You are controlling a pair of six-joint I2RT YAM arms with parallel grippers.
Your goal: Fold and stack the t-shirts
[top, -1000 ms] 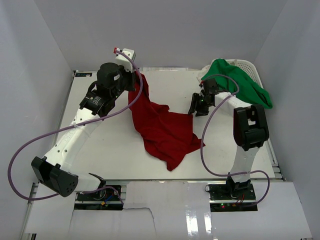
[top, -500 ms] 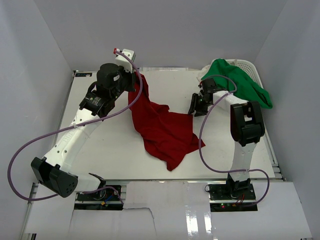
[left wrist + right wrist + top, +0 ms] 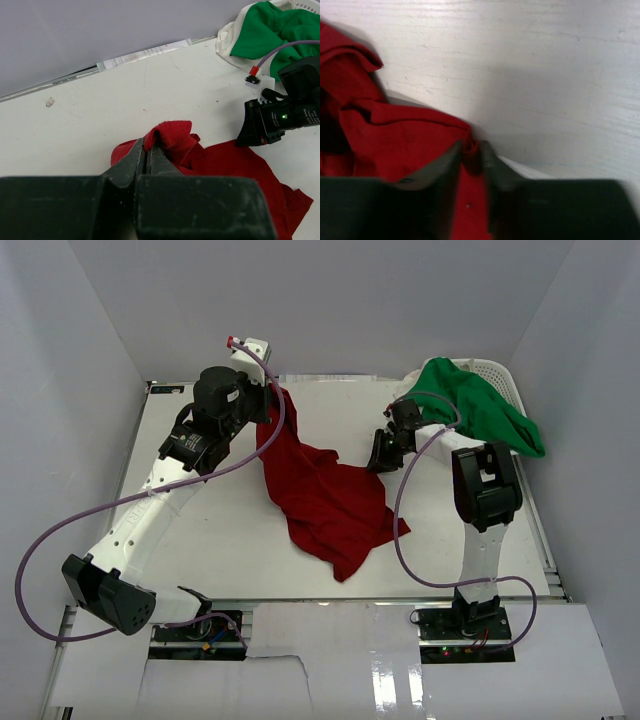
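Nothing folded yet, we reckon. Our L gripper [image 3: 147, 155] is clamped on the red t-shirt [image 3: 325, 500], crumpled well left of the basket [image 3: 498, 370]. R gripper [image 3: 470, 152] is narrow, pinching its basket-side corner. The green t-shirt [image 3: 480, 405] is draped over the basket. Both folds + stacking left.

The red t-shirt [image 3: 330, 505] and green t-shirt [image 3: 480, 410] are plain, the basket [image 3: 495, 368] and table [image 3: 240, 540] white.

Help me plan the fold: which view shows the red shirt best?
Top external: the whole red shirt shows, crumpled on the table, one end in the left gripper. Left wrist shows the pinched end and some cloth beyond; right wrist, just an edge in the right gripper.
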